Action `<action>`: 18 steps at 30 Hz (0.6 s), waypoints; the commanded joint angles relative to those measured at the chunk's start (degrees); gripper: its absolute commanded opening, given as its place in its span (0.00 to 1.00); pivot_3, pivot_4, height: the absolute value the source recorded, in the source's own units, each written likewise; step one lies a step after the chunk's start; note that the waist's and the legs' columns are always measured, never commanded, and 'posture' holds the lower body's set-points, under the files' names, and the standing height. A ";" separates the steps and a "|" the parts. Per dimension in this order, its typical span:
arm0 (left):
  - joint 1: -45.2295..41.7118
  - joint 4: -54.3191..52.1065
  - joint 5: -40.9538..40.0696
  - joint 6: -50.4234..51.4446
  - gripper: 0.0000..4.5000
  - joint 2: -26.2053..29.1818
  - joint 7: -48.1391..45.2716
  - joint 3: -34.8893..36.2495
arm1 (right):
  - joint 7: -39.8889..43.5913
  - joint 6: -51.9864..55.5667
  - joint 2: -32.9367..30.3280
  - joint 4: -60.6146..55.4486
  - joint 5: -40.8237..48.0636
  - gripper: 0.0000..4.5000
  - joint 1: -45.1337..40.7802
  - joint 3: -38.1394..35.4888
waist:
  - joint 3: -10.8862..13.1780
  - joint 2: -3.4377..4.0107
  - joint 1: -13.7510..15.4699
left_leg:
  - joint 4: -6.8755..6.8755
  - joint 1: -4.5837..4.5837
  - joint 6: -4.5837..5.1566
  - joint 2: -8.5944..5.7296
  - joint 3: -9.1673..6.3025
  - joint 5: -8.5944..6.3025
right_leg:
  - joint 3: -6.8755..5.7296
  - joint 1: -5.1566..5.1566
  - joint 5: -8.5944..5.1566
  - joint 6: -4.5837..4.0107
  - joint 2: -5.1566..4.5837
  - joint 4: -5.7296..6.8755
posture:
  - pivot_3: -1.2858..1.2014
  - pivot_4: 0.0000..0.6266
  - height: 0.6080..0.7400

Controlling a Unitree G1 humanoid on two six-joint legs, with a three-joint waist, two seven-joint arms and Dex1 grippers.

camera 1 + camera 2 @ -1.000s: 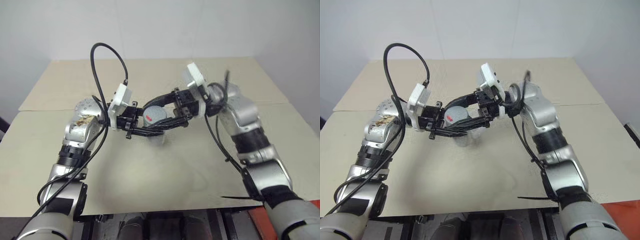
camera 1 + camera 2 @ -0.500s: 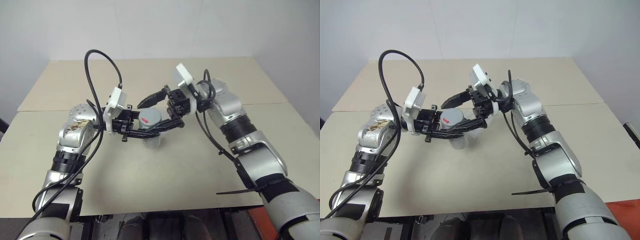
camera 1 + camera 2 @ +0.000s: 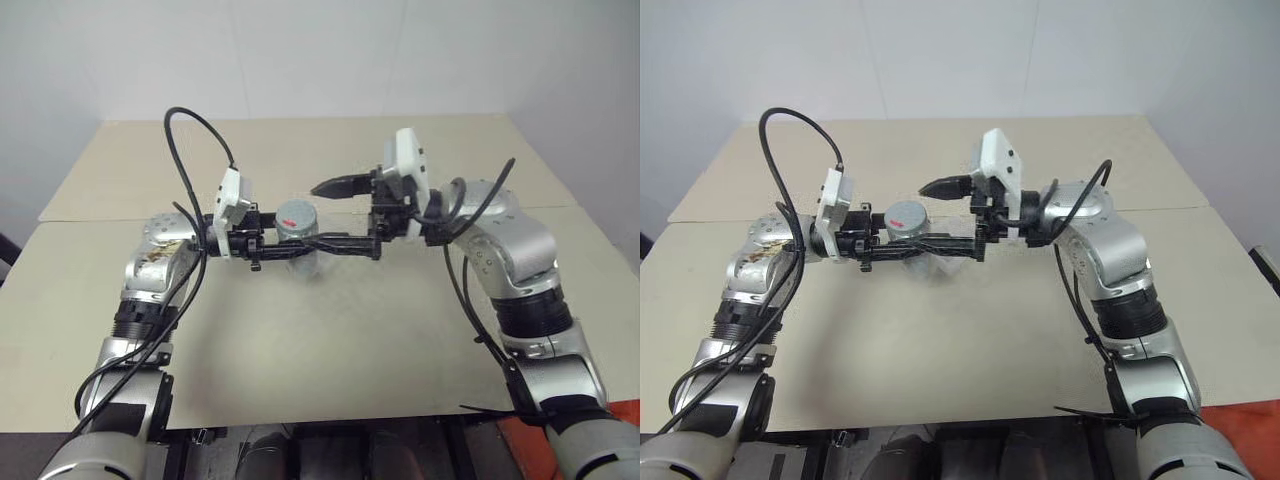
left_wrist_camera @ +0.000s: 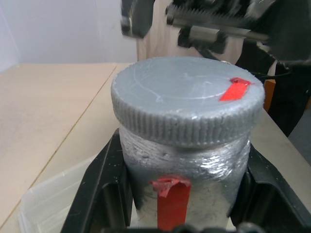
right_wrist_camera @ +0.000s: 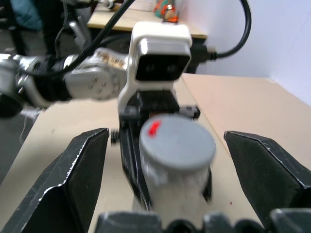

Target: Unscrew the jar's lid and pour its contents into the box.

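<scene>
The table (image 3: pixel 330 330) spreads beneath both arms. Directly under the left gripper (image 3: pixel 285 251) sits the box (image 3: pixel 305 268), mostly hidden, with a clear corner (image 4: pixel 53 204) seen below the fingers. That gripper is clamped on the jar (image 4: pixel 187 187), held upright above the table, red stripe facing the wrist. The right gripper (image 3: pixel 345 215) faces it with its jaws spread wide, one finger (image 5: pixel 68 179) on each side of the jar, touching nothing. The lid (image 4: pixel 187 104) sits on the jar between them.
</scene>
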 commanded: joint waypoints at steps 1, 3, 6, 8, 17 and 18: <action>-1.84 -0.51 0.03 -1.17 0.46 -0.15 -0.13 0.08 | -4.44 2.64 2.15 -1.93 -0.50 0.99 -1.89 -0.42 | 0.00 0.00 0.01 | 0.00 0.00 0.00 0.00 0.00 0.00 | 0.00 0.00 0.00 0.00 0.00 0.00 | 0.52 0.24 1.00; -2.11 -0.28 0.11 -1.25 0.46 -0.18 -0.34 -0.05 | -6.41 3.42 3.79 -0.28 -2.17 0.99 -2.97 0.63 | 0.00 0.00 0.00 | -0.01 -0.01 0.00 -0.01 0.00 0.00 | 0.00 -0.01 0.00 0.00 0.00 -0.01 | 0.52 0.24 1.00; -2.22 -0.32 0.07 -1.33 0.46 -0.15 -0.46 -0.02 | -8.56 3.81 5.74 2.22 -4.11 0.99 -4.32 1.18 | 0.00 0.00 -0.02 | -0.02 -0.02 0.00 -0.02 0.00 0.00 | 0.00 -0.03 0.00 0.00 0.00 -0.01 | 0.52 0.24 1.00; -2.01 -0.74 -0.06 -1.24 0.46 -0.01 -0.49 0.06 | -8.91 3.57 6.24 3.47 -4.87 0.99 -4.87 1.12 | 0.00 0.00 0.01 | -0.02 -0.02 0.00 -0.01 -0.01 0.00 | -0.01 -0.02 0.00 0.00 0.00 0.00 | 0.52 0.24 1.00; -1.00 -1.71 -0.25 -1.16 0.46 0.68 -0.51 0.40 | -7.28 3.34 4.03 5.16 -6.01 0.99 -4.41 0.44 | 0.00 0.00 -0.08 | -0.03 -0.03 0.00 -0.02 -0.02 0.00 | -0.01 -0.02 0.00 0.00 0.00 -0.01 | 0.52 0.24 1.00; -1.01 -1.78 -0.28 -1.13 0.46 0.76 -0.58 0.42 | -7.14 3.36 3.66 5.20 -6.12 0.99 -4.33 0.39 | 0.00 0.00 -0.09 | -0.03 -0.02 0.00 -0.02 -0.03 0.00 | -0.01 -0.02 0.00 0.00 0.00 -0.01 | 0.52 0.24 1.00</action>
